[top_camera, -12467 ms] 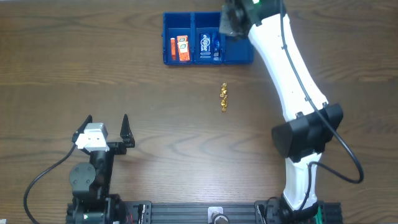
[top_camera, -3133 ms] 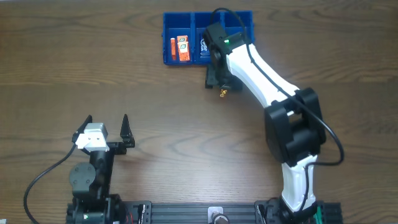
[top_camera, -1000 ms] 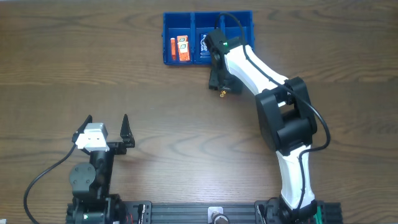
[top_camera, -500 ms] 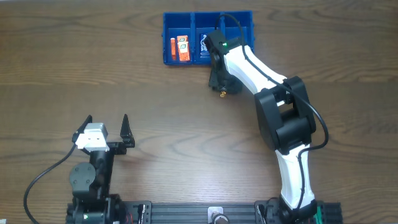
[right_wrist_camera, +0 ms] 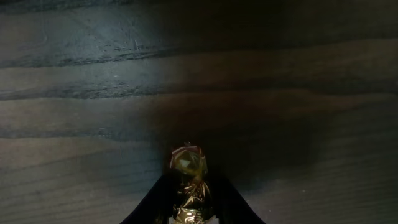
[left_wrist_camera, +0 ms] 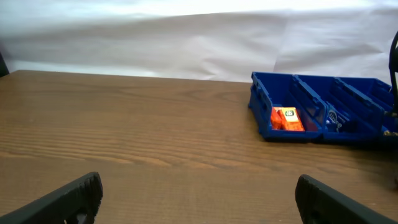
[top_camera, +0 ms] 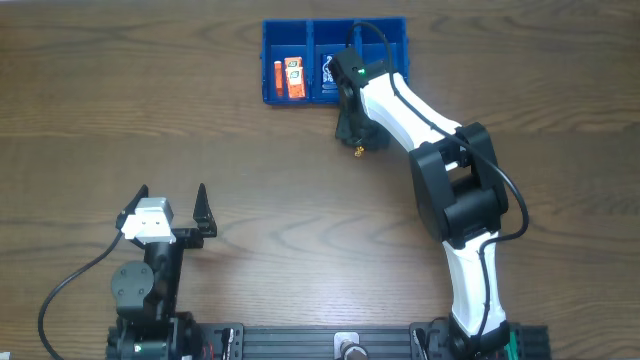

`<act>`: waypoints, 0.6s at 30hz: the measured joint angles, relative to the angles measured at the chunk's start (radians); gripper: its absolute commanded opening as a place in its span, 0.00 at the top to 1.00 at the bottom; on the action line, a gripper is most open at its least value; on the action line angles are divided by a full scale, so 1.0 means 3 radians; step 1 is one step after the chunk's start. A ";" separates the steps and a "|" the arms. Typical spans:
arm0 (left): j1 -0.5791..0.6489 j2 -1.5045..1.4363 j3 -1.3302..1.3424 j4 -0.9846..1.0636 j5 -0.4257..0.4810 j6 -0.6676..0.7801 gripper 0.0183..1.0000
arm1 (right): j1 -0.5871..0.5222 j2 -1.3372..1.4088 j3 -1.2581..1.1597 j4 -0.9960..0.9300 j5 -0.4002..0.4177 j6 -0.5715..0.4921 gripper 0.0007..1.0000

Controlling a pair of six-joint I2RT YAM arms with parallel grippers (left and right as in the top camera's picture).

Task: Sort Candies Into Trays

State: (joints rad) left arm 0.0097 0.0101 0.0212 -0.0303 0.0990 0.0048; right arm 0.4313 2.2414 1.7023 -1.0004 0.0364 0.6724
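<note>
I see a dark brown wood-grain table [top_camera: 150, 100] carrying a blue plastic three-compartment tray [top_camera: 268, 60] at the far middle (flat on the wood), with a small gold foil-wrapped candy [top_camera: 356, 152] just nearer.

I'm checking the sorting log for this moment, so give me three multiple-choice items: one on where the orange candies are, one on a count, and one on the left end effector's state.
1. The orange wrapped candies lie in the blue plastic tray's:
A. end compartment at the top view's left
B. middle compartment
C. end compartment at the top view's right

2. How many compartments does the tray have?
A. two
B. three
C. five

3. The left end effector is:
A. shut on a candy
B. open and empty
C. shut on the tray

Answers: 1 A, the orange shows in the leftmost compartment. 2 B, two dividers split the tray in three. 3 B, its fingers stand wide apart with nothing between them.
</note>
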 measured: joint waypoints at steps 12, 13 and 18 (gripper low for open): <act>0.0000 0.0000 0.0000 0.0000 0.0000 0.0000 0.00 | 0.0000 -0.0492 -0.0013 -0.0277 0.0099 -0.0011 0.83; 0.0000 0.0000 0.0000 0.0000 0.0000 0.0000 0.00 | 0.0000 -0.0652 -0.0013 -0.0317 0.0137 -0.0014 0.83; 0.0000 0.0000 0.0000 0.0000 0.0000 0.0000 0.00 | -0.0004 -0.1331 0.0042 -0.0346 0.0329 -0.0173 0.83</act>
State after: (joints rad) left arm 0.0097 0.0101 0.0212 -0.0303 0.0990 0.0048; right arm 0.4301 1.8420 1.7149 -1.1042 0.1352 0.6205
